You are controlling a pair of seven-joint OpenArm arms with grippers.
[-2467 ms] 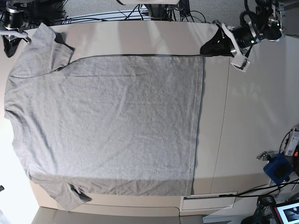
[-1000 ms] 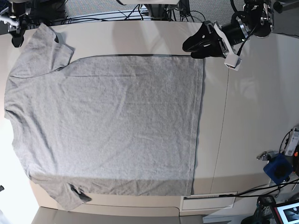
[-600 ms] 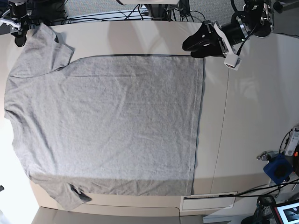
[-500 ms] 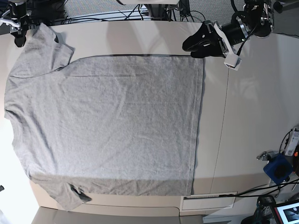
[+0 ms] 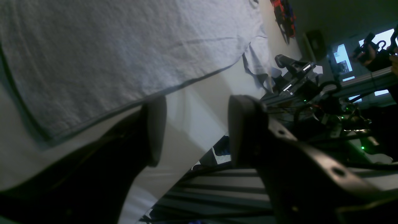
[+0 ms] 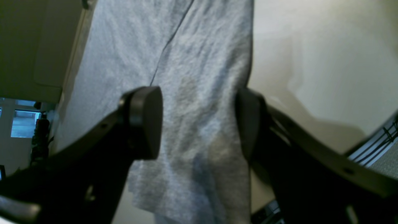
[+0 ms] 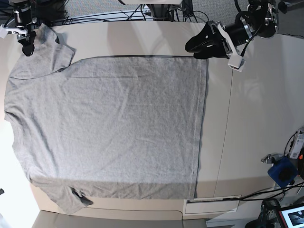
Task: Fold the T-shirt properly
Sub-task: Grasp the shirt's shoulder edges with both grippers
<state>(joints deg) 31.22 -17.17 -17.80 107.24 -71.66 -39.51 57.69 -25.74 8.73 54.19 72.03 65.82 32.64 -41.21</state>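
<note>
lying flat, t-shirt; left gripper released beside its hem corner, right gripper released over sleeve.

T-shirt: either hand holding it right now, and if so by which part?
Nothing is held. The left hand stands open beside the T-shirt near its hem corner; the right hand is open over the sleeve, not closed on it.

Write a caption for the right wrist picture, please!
Open right gripper poised over the grey T-shirt sleeve.
</note>
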